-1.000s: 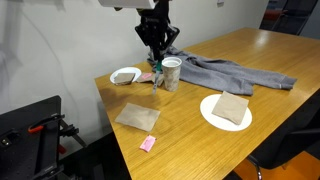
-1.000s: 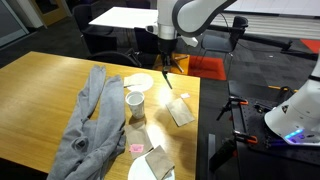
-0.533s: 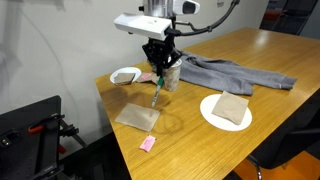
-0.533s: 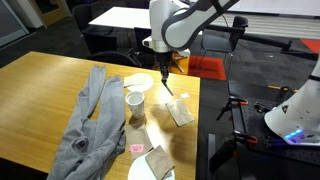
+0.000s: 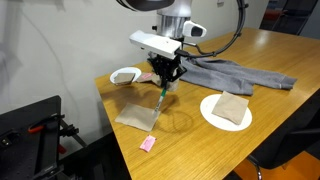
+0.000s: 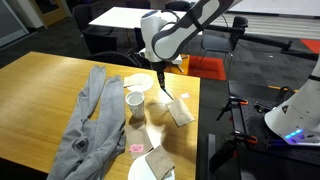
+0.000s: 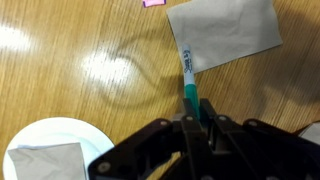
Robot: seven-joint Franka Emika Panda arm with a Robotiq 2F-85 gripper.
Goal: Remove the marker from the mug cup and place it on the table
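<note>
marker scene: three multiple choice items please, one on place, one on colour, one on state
1. Where is the marker? A in the mug cup; B held by the tool above the table; C on the white plate.
2. Colour of the small block near the table's edge? A pink; B blue; C black.
3. The tool is: A wide open; B shut on the marker; C out of view.
1 B, it hangs from the tool. 2 A, plainly pink. 3 B, fingers clamp its sides.
</note>
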